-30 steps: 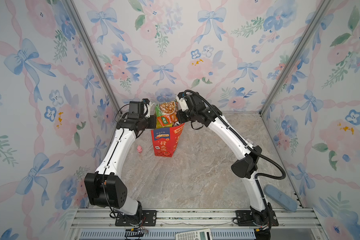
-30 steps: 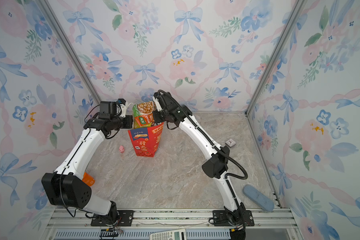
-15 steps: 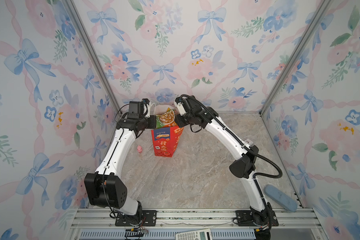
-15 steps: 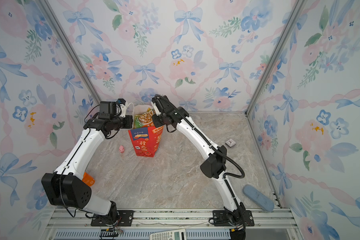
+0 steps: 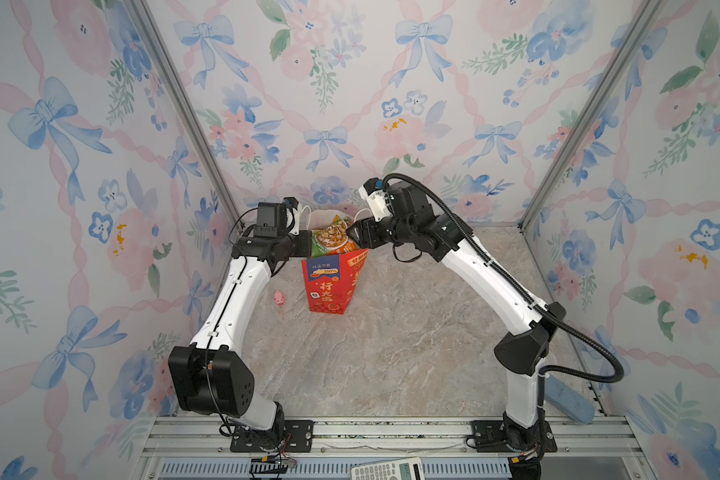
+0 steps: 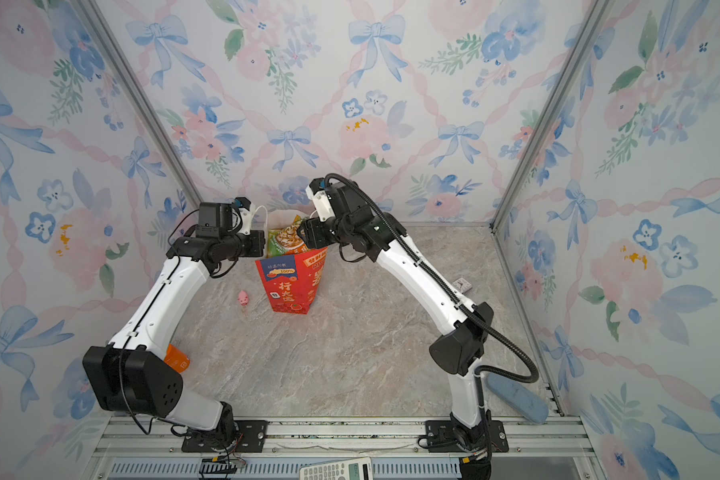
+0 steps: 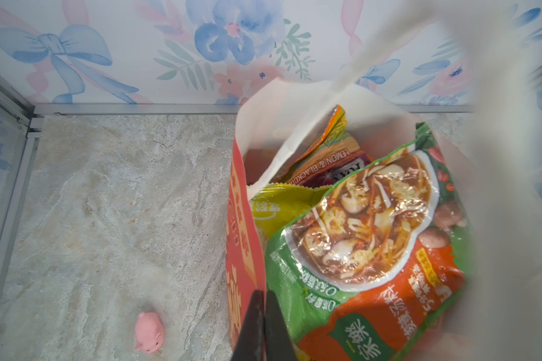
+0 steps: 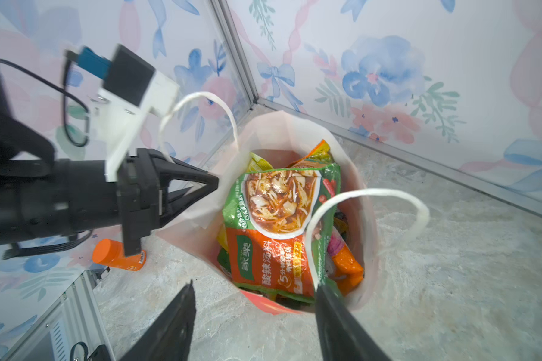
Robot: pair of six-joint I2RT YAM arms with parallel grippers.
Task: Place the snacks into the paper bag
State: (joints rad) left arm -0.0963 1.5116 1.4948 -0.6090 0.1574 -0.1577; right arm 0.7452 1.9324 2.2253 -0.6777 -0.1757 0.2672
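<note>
The left gripper has its jaws pressed together on the red side wall of the bag, pinching the rim; in the right wrist view its tip meets the white lining at the bag's mouth. The right gripper hangs just above the opposite rim with its fingers spread and nothing between them. Directly below it, inside the bag, lies a green-orange packet printed with a bowl of soup, its upper end rising above the rim. Other snacks are packed under and behind this packet: a yellow-green one and an orange-edged one. One white cord handle arches across the packet, close to a finger of the right gripper. In both top views the bag stands upright between the left gripper and the right gripper. A pink toy lies on the floor below the left gripper, apart from the bag. An orange bottle lies beyond that gripper, well apart from the bag.
</note>
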